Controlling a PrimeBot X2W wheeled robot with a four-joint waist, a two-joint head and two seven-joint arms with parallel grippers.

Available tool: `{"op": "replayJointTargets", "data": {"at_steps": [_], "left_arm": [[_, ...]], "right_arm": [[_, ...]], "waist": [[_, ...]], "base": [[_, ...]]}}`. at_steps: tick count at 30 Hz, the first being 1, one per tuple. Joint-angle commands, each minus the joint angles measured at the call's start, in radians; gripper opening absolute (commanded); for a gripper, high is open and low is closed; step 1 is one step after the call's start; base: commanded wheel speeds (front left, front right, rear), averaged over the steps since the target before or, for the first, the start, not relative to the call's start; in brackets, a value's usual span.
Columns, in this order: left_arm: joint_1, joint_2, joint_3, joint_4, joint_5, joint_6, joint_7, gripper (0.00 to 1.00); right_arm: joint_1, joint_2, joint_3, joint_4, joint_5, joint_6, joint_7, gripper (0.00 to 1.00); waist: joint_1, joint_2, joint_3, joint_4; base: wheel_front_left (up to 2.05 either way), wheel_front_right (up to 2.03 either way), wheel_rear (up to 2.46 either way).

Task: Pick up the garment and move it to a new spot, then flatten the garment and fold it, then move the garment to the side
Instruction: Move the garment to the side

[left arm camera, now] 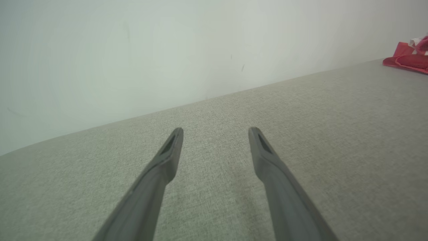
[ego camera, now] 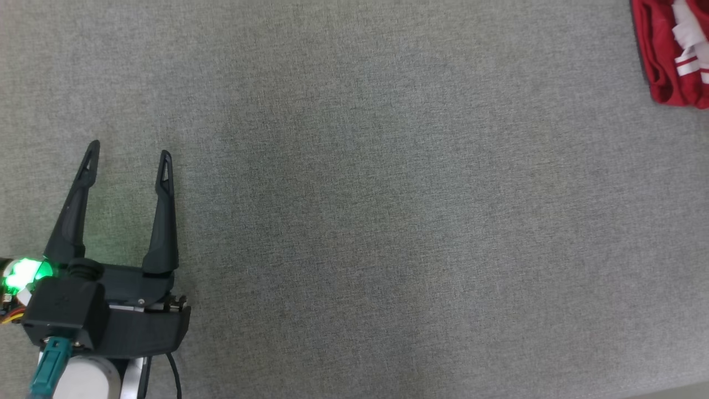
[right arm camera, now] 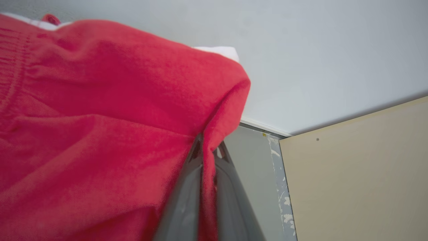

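The garment (ego camera: 664, 50) is red with white stripes and lies bunched at the far right top corner of the head view, cut off by the frame edge. In the left wrist view the garment (left arm camera: 409, 57) is a small red heap at the far right. My left gripper (ego camera: 130, 152) rests open over bare grey cloth at the lower left, far from the garment, and its fingers (left arm camera: 167, 157) stand wide with nothing between them. In the right wrist view my right gripper (right arm camera: 209, 150) is shut on a fold of the red garment (right arm camera: 100, 117), which drapes across the left of that view.
A grey woven cloth surface (ego camera: 360, 221) covers the work area. A pale wall (left arm camera: 167, 50) rises behind it. The right wrist view shows a beige panel (right arm camera: 361, 177) and a pale wall (right arm camera: 317, 60) beyond the garment.
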Motion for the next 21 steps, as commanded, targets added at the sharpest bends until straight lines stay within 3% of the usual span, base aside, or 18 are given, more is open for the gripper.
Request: {"op": "replayJointTargets", "data": {"at_steps": [1, 2, 3, 5, 6, 12, 21], "left_arm": [[0.003, 0.008, 0.003, -0.012, 0.011, 0.005, 0.003, 1.0], [0.006, 0.01, 0.005, -0.016, 0.012, 0.009, 0.004, 1.0], [0.009, 0.012, 0.006, -0.018, 0.012, 0.011, 0.005, 1.0], [0.015, 0.015, 0.011, -0.024, 0.011, 0.015, 0.007, 1.0], [0.018, 0.016, 0.012, -0.025, 0.01, 0.018, 0.007, 1.0], [0.029, 0.015, 0.023, -0.011, 0.001, 0.029, 0.001, 1.0], [0.101, -0.016, 0.045, 0.072, -0.057, 0.051, -0.045, 1.0]], "right_arm": [[-0.017, 0.002, 0.009, 0.02, -0.014, 0.0, -0.016, 0.0], [-0.023, 0.007, 0.009, 0.033, -0.017, 0.0, -0.019, 0.0], [-0.028, 0.012, 0.009, 0.045, -0.02, 0.0, -0.024, 0.1], [-0.033, 0.025, 0.015, 0.07, -0.03, 0.0, -0.029, 0.6], [-0.035, 0.032, 0.013, 0.085, -0.026, 0.0, -0.025, 1.0], [-0.077, 0.056, 0.0, 0.12, -0.062, 0.0, -0.1, 1.0], [-0.072, 0.149, -0.065, 0.111, -0.027, 0.0, -0.271, 1.0]], "waist": [[-0.0001, -0.0002, 0.011, 0.002], [-0.0001, -0.0002, 0.014, 0.002], [-0.0001, -0.0002, 0.016, 0.001], [-0.0001, -0.0002, 0.019, -0.003], [-0.0001, -0.0002, 0.018, -0.005], [-0.0001, -0.0002, -0.01, -0.019], [-0.0001, -0.0002, -0.171, -0.025]], "base": [[0.0, 0.0, 0.0], [0.0, 0.0, 0.0], [0.0, 0.0, 0.0], [0.0, 0.0, 0.0], [0.0, 0.0, 0.0], [0.0, 0.0, 0.0], [0.0, 0.0, 0.0]]}}
